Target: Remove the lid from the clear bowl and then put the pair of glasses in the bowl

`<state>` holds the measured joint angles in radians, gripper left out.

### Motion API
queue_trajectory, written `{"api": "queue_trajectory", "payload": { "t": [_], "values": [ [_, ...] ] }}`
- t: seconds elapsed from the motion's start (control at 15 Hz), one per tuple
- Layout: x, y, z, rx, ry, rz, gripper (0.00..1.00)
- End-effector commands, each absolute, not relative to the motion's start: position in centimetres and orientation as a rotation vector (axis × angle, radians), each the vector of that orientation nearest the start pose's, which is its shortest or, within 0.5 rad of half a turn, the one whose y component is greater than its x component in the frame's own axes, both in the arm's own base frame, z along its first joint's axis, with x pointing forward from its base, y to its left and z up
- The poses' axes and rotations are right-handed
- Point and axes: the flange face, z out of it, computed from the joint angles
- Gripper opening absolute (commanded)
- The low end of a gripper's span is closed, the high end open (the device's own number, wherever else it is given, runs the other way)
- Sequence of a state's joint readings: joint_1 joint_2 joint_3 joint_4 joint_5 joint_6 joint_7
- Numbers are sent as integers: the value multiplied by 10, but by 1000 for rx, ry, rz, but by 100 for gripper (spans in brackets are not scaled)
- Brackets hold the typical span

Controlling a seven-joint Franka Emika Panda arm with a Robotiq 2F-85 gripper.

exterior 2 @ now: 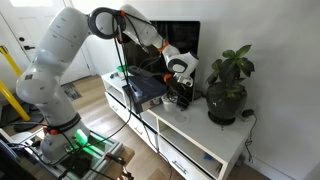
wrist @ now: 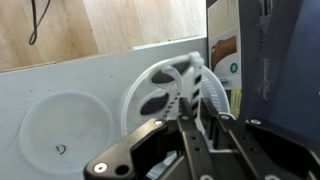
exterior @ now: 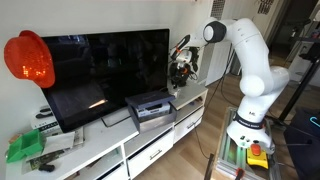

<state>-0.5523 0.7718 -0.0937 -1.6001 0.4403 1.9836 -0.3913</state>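
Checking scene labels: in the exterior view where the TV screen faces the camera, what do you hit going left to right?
Orange-red round object → TV → grey box-shaped device → gripper → white robot arm.

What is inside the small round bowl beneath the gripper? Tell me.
In the wrist view the bowl holds what looks like white glasses, with two oval openings showing. The gripper covers the bowl's right part, so whatever lies there is hidden.
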Motion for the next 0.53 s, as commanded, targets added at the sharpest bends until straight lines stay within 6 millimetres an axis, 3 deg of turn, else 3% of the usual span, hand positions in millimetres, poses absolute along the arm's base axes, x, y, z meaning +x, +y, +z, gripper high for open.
{"api": "queue_trajectory", "payload": {
  "t": [0.0, 0.27, 0.47],
  "values": [
    [547, -366, 150, -2559, 665, 289, 47],
    [546, -366, 153, -2574, 655, 281, 76],
    [543, -366, 169, -2605, 644, 231, 96]
  ]
}}
